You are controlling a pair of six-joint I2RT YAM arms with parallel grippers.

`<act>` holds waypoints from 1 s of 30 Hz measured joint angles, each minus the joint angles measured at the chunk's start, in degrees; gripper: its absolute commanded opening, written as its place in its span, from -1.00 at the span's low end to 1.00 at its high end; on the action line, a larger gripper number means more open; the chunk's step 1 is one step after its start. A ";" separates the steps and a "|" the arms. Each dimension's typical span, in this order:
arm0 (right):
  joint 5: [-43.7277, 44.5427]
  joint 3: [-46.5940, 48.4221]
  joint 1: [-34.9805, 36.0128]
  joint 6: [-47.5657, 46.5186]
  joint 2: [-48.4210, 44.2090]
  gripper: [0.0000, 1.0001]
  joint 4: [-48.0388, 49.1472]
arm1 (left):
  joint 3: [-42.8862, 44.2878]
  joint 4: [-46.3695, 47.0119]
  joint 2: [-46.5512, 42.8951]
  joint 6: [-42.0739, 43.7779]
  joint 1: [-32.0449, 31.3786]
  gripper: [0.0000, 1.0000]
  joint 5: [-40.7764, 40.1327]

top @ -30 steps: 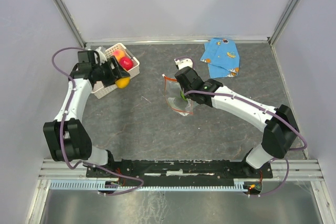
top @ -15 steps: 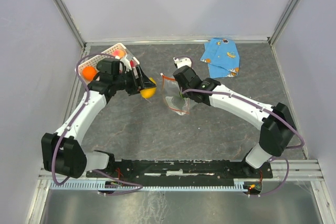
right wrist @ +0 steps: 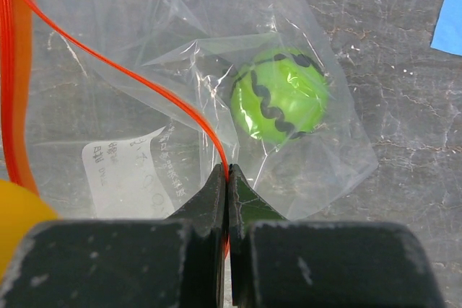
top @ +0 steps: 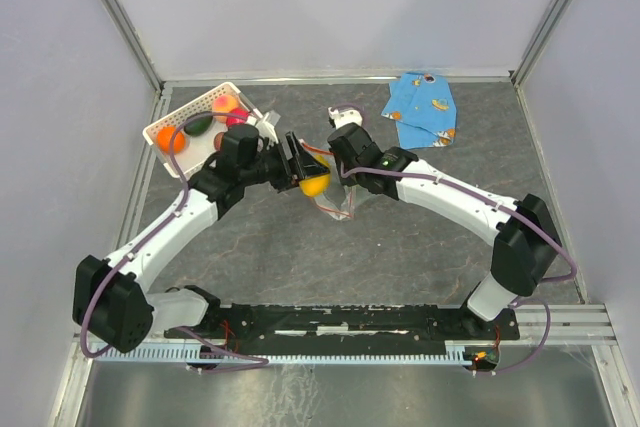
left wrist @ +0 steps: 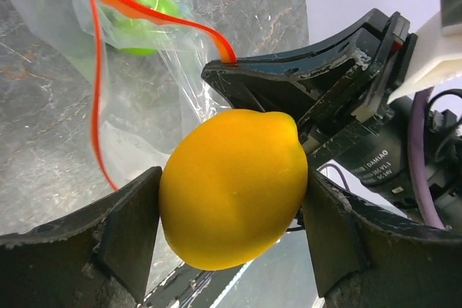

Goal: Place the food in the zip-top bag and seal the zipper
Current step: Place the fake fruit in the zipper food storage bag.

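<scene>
At the zip-top bag point(right wrist: 94, 106) mouth, left pincer point(left wrist: 231, 214) clamping the yellow lemon point(left wrist: 231, 171) should drop it past the zipper point(right wrist: 137, 76) that right pincer point(right wrist: 227, 177) pinches up.

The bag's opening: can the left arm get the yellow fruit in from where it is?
Probably yes. The right gripper pinches one zipper strip, so the mouth of the zip-top bag gapes, and the left gripper holds the yellow fruit right at that gap.
</scene>
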 measured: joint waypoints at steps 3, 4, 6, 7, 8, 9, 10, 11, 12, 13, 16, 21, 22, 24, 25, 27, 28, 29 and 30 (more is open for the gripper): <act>-0.83 0.07 0.00 0.63 0.00 -0.97 0.11 | -0.98 1.68 0.68 -1.99 -1.97 -0.08 -2.19; -1.03 0.07 0.00 0.76 0.00 -0.96 0.15 | -1.25 2.19 0.98 -2.60 -2.54 -0.07 -2.97; -1.42 0.09 0.00 1.05 0.00 -0.96 0.24 | -1.86 2.95 1.46 -3.34 -3.50 -0.07 -4.92; -1.57 0.07 0.00 1.20 0.00 -0.97 0.24 | -2.23 2.93 1.64 -3.56 -3.85 -0.06 -5.99; -1.77 0.09 0.00 1.40 0.00 -0.96 0.33 | -2.47 2.84 1.79 -3.61 -4.04 -0.05 -6.84; -2.03 0.07 0.00 1.55 -0.02 -0.96 0.42 | -2.58 2.49 2.08 -3.61 -4.22 -0.05 -7.67; -2.29 0.07 0.00 1.79 -0.02 -0.97 0.44 | -2.58 2.29 2.45 -3.61 -4.31 -0.03 -8.55; -2.67 0.07 0.00 1.97 -0.02 -0.96 0.44 | -2.58 2.12 2.82 -3.61 -4.31 -0.01 -9.51; -2.89 0.07 0.00 2.16 -0.04 -0.96 0.44 | -2.58 1.92 3.08 -3.61 -4.33 0.01 -10.34; -3.15 0.07 0.00 2.36 -0.07 -0.97 0.44 | -2.58 1.53 3.34 -3.58 -4.33 0.03 -11.52; -4.24 0.07 0.00 2.82 -0.26 -0.96 0.46 | -2.56 -0.09 3.80 -3.56 -4.35 0.06 -14.60; -6.64 0.07 0.00 3.89 -0.87 -0.96 0.48 | -2.49 -1.90 4.72 -3.52 -4.42 0.09 -19.02; -6.95 0.07 0.00 4.04 -0.96 -0.96 0.50 | -2.36 -2.12 4.94 -3.50 -4.48 0.10 -19.74; -7.72 0.07 0.00 4.48 -1.11 -0.96 0.55 | -1.86 -3.08 5.57 -3.39 -4.66 0.12 -21.79; -8.20 0.07 0.00 4.74 -1.20 -0.96 0.57 | -1.68 -3.58 5.81 -3.21 -4.72 0.13 -22.67; -8.85 0.07 0.00 5.07 -1.29 -0.96 0.66 | -1.27 -4.74 6.12 -2.78 -4.72 0.15 -24.44; -9.31 0.07 0.00 5.31 -1.31 -0.97 0.72 | -1.16 -5.07 6.14 -2.67 -4.72 0.16 -25.20; -9.68 0.07 0.00 5.46 -1.31 -0.96 0.81 | -1.01 -5.46 6.16 -2.62 -4.72 0.17 -25.83; -9.97 0.07 0.00 5.66 -1.31 -0.96 0.90 | -0.83 -5.81 6.16 -2.58 -4.72 0.18 -26.67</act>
